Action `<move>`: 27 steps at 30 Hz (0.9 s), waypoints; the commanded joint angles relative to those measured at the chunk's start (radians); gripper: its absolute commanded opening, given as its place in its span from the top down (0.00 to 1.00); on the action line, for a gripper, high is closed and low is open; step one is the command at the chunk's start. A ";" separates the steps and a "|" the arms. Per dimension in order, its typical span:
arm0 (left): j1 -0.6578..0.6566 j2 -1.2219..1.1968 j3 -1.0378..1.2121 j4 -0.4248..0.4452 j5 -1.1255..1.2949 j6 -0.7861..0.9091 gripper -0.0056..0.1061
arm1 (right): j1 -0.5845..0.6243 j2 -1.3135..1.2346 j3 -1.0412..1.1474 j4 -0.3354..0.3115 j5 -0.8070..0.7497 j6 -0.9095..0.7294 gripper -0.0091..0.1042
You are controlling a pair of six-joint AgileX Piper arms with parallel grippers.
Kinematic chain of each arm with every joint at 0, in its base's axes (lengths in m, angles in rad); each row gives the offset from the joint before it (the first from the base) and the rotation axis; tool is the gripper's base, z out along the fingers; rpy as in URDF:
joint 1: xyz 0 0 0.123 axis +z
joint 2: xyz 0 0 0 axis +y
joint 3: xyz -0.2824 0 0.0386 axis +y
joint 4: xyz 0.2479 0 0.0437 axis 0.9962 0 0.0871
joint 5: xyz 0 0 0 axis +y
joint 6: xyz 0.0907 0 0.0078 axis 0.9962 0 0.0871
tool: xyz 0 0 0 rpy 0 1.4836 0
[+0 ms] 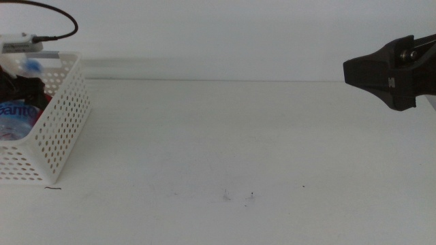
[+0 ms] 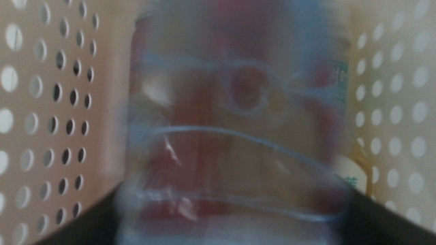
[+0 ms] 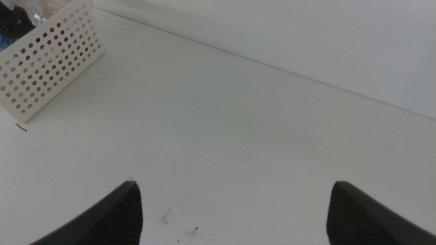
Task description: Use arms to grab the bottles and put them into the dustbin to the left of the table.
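White table [image 1: 225, 136]: plain flat top filling the middle view; a few small dark specks near the front centre.
Dustbin [image 1: 58, 126]: white perforated basket at the far left edge of the table, cut off by the picture's left side. In the right wrist view it stands at the far left of the table [image 3: 48, 58], with a short dark mark on the table just beside its near corner.
Water bottle [image 1: 17, 119]: clear, with a blue label, inside the dustbin, visible over the basket's near rim. In the left wrist view it fills the picture [image 2: 238, 136], blurred, its ribbed clear wall close to the camera, between the perforated walls [image 2: 48, 122].
Can: red shape visible through the clear bottle in the left wrist view; too blurred to detail.
Tea bottle [image 2: 347, 136]: yellow body with a green label, partly seen behind the water bottle on one side, inside the dustbin.
Left gripper [image 1: 17, 61]: above and inside the dustbin at the far left; white housing and a black cable loop above it. Dark jaw edges flank the bottle's base in the wrist view; they are opening, not clamping it.
Right gripper [image 1: 381, 71]: hangs above the table at the far right. Jaws [image 3: 231, 211] spread wide apart, nothing between them.
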 commanded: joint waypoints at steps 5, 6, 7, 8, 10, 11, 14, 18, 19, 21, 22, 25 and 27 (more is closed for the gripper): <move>-0.011 -0.083 -0.014 -0.030 0.015 0.016 0.11 | 0.004 -0.004 -0.009 -0.007 -0.007 -0.003 0.13; -0.019 -0.103 -0.014 -0.026 0.022 0.007 0.11 | 0.004 -0.004 -0.009 -0.007 -0.007 -0.003 0.13; -0.023 -0.121 -0.014 -0.021 0.034 -0.019 0.11 | 0.004 -0.004 -0.009 -0.007 -0.007 -0.003 0.13; -0.034 -0.144 -0.014 -0.008 0.040 -0.042 0.11 | 0.004 -0.004 -0.009 -0.007 -0.007 -0.003 0.13; -0.057 -0.202 -0.001 0.028 0.046 -0.088 0.11 | 0.004 -0.004 -0.009 -0.007 -0.007 -0.003 0.13; -0.073 -0.237 0.013 0.038 0.043 -0.095 0.11 | 0.004 -0.004 -0.009 -0.007 -0.007 -0.003 0.13; -0.125 -0.365 0.074 0.033 -0.006 -0.095 0.11 | 0.004 -0.004 -0.009 -0.007 -0.007 -0.003 0.13; -0.232 -0.599 0.202 0.008 -0.172 -0.036 0.11 | 0.004 -0.004 -0.009 -0.007 -0.007 -0.003 0.13; -0.269 -0.668 0.246 0.008 -0.231 -0.003 0.11 | 0.004 -0.004 -0.009 -0.007 -0.007 -0.003 0.13; -0.339 -0.811 0.347 0.008 -0.362 0.055 0.11 | 0.004 -0.004 -0.009 -0.007 -0.007 -0.003 0.13; -0.376 -0.880 0.401 0.008 -0.429 0.059 0.11 | 0.004 -0.004 -0.009 -0.007 -0.007 -0.003 0.13; -0.473 -1.030 0.534 0.008 -0.578 0.048 0.11 | 0.004 -0.004 -0.009 -0.007 -0.007 -0.003 0.13; -0.504 -1.097 0.595 0.005 -0.621 0.042 0.11 | 0.004 -0.004 -0.009 -0.007 -0.007 -0.003 0.13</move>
